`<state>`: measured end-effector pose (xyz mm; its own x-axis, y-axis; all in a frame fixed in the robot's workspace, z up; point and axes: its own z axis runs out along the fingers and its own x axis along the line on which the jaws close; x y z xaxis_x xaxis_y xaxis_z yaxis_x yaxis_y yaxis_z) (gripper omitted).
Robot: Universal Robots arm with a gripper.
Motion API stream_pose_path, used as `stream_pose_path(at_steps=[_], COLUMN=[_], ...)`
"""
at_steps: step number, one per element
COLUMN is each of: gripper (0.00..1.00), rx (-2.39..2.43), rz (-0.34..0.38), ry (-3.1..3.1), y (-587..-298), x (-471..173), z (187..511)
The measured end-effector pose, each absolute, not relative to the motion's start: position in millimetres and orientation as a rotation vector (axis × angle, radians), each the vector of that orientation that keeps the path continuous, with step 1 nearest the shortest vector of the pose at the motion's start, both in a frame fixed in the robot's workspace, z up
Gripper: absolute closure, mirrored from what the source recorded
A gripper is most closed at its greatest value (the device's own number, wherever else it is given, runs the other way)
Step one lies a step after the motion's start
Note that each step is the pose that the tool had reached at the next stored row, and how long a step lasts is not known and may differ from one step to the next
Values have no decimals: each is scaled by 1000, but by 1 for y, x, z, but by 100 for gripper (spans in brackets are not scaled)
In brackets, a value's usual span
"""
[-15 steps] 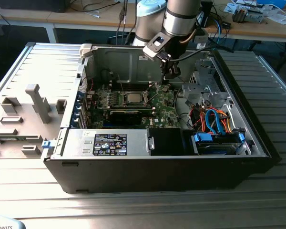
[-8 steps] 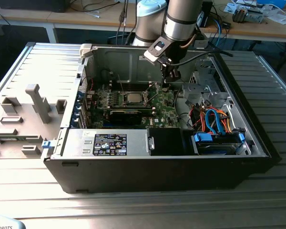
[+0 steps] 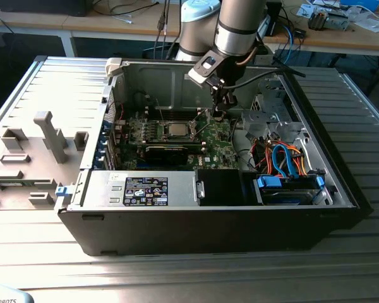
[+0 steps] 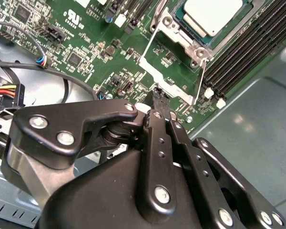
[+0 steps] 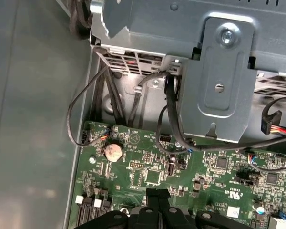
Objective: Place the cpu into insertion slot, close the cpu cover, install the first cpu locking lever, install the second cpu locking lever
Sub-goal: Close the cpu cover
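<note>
Black computer case [image 3: 208, 230], green motherboard [image 5: 139, 189]

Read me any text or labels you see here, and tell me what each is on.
Power supply label: too small to read.
White markings on the motherboard: too small to read.
Print on the white object at the exterior view's lower left: cut off.

The cpu [image 4: 212, 16] top looks like pale matt metal, the cpu cover [image 4: 171, 83] is shinier bare metal, and the motherboard [image 4: 86, 43] is glossy green.
</note>
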<state>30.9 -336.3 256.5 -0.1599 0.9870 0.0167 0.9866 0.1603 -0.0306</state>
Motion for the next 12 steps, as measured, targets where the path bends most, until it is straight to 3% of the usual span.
stream_pose_path(at_steps=[12], gripper=[89], rx=[-2015], rz=[19], ry=[-2368], y=[-336], x=[21], z=[256])
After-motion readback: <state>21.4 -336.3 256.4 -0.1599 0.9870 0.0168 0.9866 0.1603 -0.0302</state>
